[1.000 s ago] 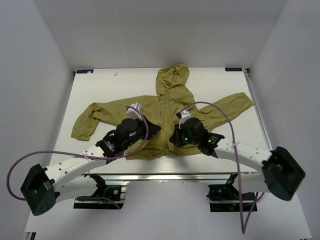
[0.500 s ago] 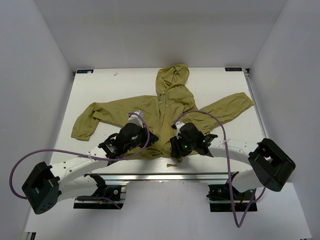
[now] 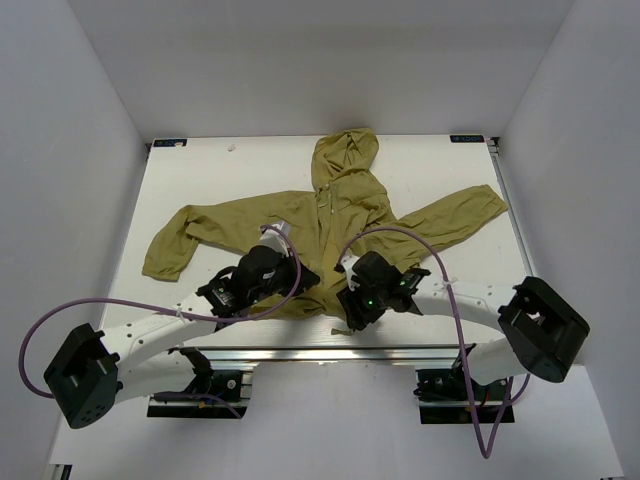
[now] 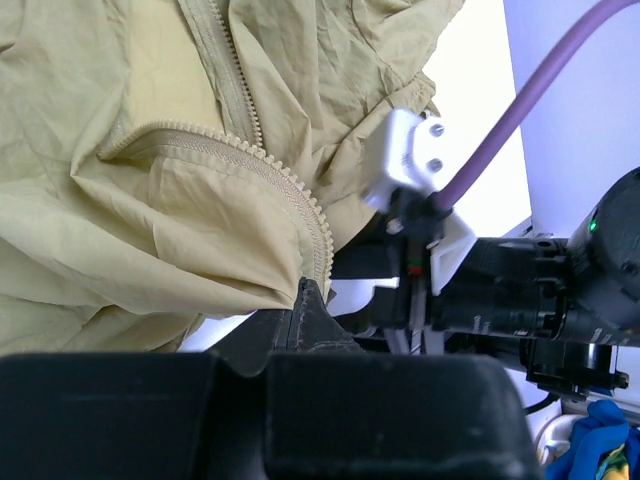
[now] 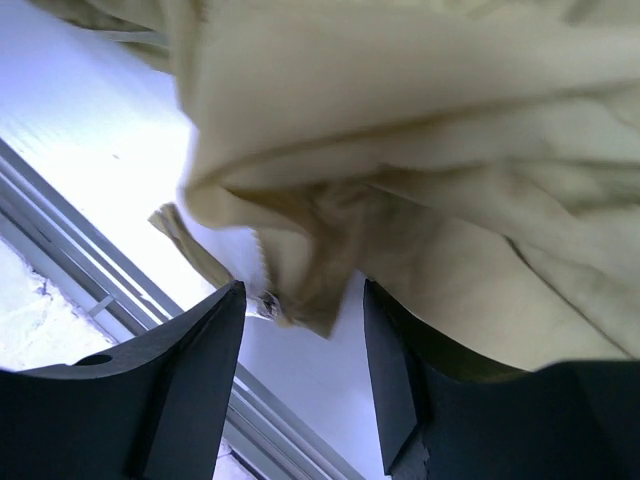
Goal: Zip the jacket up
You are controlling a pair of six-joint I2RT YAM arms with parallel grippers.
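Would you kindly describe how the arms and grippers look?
The left arm and right arm have white links and black joint housings. The left gripper and right gripper are black with blocky fingers. Purple cables loop along both arms; a green light glows on the right wrist.

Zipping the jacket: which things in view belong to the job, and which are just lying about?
Job: jacket, its zipper, left gripper with jaws shut on the jacket's front edge, right gripper with jaws open.
Lying about: white speck on the table, blue object.
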